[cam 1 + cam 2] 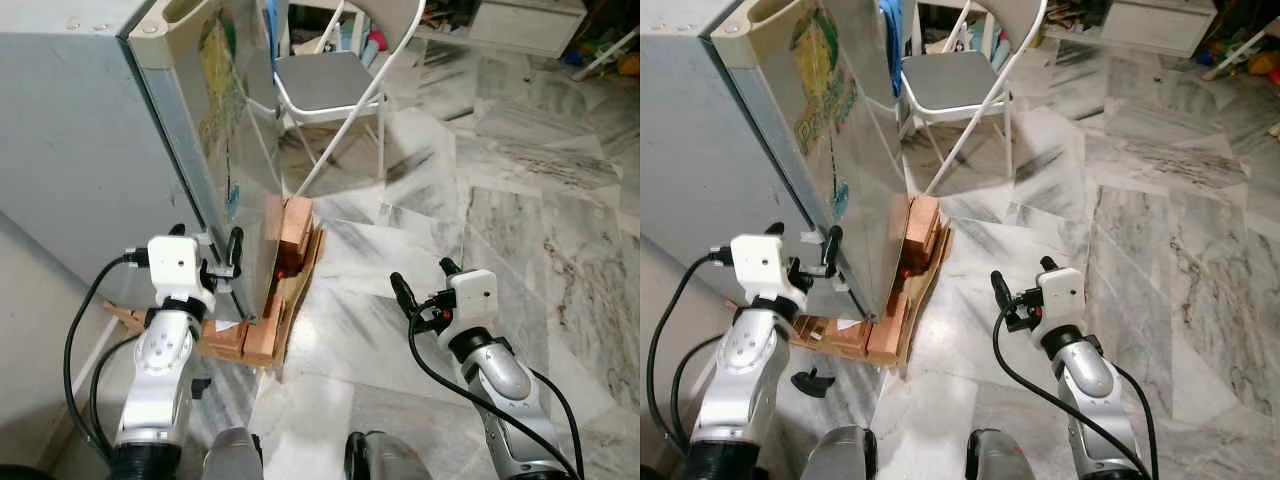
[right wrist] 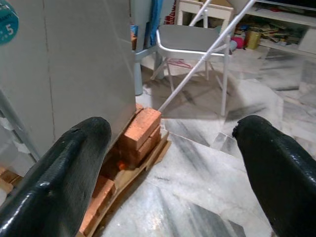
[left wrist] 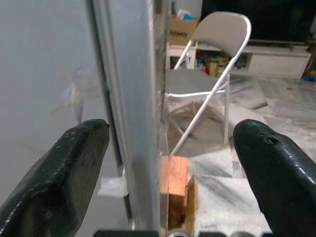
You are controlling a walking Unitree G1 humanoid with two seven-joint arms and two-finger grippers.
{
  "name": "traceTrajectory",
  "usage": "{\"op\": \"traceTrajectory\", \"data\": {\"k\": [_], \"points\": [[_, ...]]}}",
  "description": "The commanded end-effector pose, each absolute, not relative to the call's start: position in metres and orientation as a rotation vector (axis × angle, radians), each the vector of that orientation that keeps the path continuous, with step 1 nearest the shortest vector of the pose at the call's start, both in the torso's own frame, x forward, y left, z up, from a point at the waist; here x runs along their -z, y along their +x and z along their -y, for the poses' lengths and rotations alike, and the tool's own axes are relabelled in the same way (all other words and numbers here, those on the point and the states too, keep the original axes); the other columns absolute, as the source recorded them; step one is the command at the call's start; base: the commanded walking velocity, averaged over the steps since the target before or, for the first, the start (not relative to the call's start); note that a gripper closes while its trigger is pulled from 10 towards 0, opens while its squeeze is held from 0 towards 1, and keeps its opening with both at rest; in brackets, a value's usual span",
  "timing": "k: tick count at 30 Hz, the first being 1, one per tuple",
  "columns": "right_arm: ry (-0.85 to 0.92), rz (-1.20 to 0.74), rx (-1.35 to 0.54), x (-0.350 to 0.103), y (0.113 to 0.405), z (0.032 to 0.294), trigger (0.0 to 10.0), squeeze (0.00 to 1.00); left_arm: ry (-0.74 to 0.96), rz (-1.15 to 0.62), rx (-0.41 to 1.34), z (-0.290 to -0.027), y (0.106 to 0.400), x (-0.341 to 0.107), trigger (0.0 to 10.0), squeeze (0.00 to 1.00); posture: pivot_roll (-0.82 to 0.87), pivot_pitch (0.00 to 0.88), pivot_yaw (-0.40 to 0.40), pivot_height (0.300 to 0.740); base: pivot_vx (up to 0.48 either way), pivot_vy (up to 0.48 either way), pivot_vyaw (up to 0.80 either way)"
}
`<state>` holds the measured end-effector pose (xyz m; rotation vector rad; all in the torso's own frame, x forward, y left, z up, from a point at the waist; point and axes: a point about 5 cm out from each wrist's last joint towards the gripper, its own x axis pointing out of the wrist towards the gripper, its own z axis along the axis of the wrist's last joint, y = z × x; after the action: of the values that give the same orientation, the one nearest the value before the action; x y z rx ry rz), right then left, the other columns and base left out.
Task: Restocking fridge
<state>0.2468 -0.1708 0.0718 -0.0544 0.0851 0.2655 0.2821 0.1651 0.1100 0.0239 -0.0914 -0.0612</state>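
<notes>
left end effector (image 1: 218, 262) is at the fridge (image 1: 70, 140) door edge (image 3: 129, 123), low down near the bottom corner. fingers spread wide, one finger (image 3: 59, 173) on the fridge-body side of the edge, the other (image 3: 276, 173) out on the room side. edge sits between them, nothing clamped yet as far as i can tell; can't confirm contact.

door (image 1: 845, 130) looks shut or barely cracked, seam runs vertical, so the long axis of what gets gripped is straight up-down, directly ahead of the left fingers. fridge stands on bricks (image 1: 290, 235) and a wood board (image 1: 300, 300), just below and beyond the left end effector.

right end effector (image 1: 1025, 290) hangs out over the marble floor (image 1: 520, 200), well apart from the fridge, fingers wide open and empty. from its wrist view the fridge side and bricks lie ahead and off to one side, folding chair (image 1: 330, 85) further beyond.

judgement: step in hand is opening the door, early in the task, no stock items in sight. left arm is clearly the nearer one, already straddling the edge. next move likely needs the fingers to close on or hook behind that vertical edge, then pull outward, away from the fridge body. risk: thin edge, grip could slip off; chair stands in the door's swing direction but looks far enough, can't be sure.
</notes>
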Motion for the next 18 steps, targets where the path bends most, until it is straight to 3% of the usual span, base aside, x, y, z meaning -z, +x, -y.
{"op": "traceTrajectory", "data": {"k": [1, 6, 18], "points": [[-0.064, -0.093, -0.268, -0.072, 0.246, 0.171, 10.0, 0.0, 0.035, 0.084, 0.046, -0.169, 0.285, -0.108, 10.0, 0.0, 0.07, 0.137, -0.023, 0.74, 0.0, 0.0, 0.0], [-0.074, -0.081, -0.269, -0.076, 0.244, 0.171, 10.0, 0.0, 0.048, 0.108, 0.032, -0.172, 0.312, -0.118, 10.0, 0.0, 0.05, 0.162, -0.014, 0.74, 0.0, 0.0, 0.0], [-0.107, -0.069, -0.288, -0.087, 0.233, 0.176, 10.0, 0.0, 0.064, 0.118, -0.013, -0.185, 0.344, -0.127, 10.0, 0.0, 0.0, 0.212, -0.018, 0.74, 0.0, 0.0, 0.0]]}}
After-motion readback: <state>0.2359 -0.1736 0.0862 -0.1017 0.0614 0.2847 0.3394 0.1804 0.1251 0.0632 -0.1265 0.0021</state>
